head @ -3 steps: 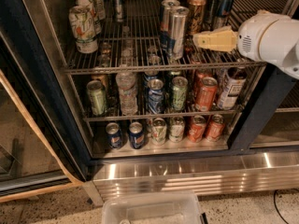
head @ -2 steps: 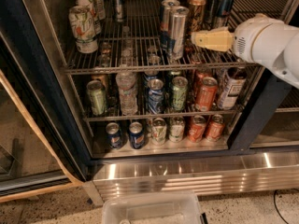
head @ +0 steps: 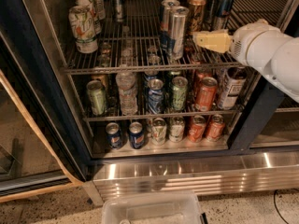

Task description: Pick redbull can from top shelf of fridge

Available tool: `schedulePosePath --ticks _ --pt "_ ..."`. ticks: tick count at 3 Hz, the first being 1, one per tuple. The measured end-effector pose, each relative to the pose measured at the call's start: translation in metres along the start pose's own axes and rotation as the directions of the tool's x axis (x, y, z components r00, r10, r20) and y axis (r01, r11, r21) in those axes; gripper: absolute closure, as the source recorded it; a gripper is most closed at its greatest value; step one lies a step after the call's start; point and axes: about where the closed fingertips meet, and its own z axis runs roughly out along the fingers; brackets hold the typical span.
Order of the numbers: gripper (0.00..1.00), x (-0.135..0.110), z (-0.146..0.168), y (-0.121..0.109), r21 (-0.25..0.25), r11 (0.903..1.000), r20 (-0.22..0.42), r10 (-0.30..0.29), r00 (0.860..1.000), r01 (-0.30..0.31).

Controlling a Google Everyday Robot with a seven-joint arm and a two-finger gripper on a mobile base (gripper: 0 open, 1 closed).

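The fridge (head: pixel 32 85) stands open before me. Its top shelf (head: pixel 117 69) is a chrome wire rack holding several cans. The redbull can (head: pixel 224 3), blue above and silver below, stands at the back right of that shelf. My gripper (head: pixel 200 38), cream-coloured on a white arm, reaches in from the right just above the top shelf. It sits in front of and below the redbull can, close beside two taller silver cans (head: pixel 177 31) and a brown-gold can (head: pixel 196 9). It holds nothing that I can see.
Green-white cans (head: pixel 83 28) stand at the top shelf's left. Two lower racks (head: pixel 163 113) hold several cans and a water bottle (head: pixel 126 91). The glass door (head: pixel 21 139) hangs open at left. A ribbed steel base (head: pixel 196 176) and a clear plastic bin (head: pixel 152 210) lie below.
The gripper stays near the silver cans with hardly any shift. The white arm behind it has moved slightly left and down.
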Motion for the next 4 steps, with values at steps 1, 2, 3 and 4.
schedulePosePath --ticks 1,2,3,4 --pt "0.00 -0.005 0.007 -0.003 0.003 0.9997 0.013 -0.026 1.000 0.026" --pt "0.00 -0.009 0.018 -0.006 0.001 0.9990 0.023 -0.045 0.999 0.045" --pt "0.00 -0.010 0.031 -0.012 0.007 0.9982 0.026 -0.060 0.998 0.060" --pt "0.00 -0.010 0.041 -0.020 0.022 0.9975 0.029 -0.067 0.997 0.067"
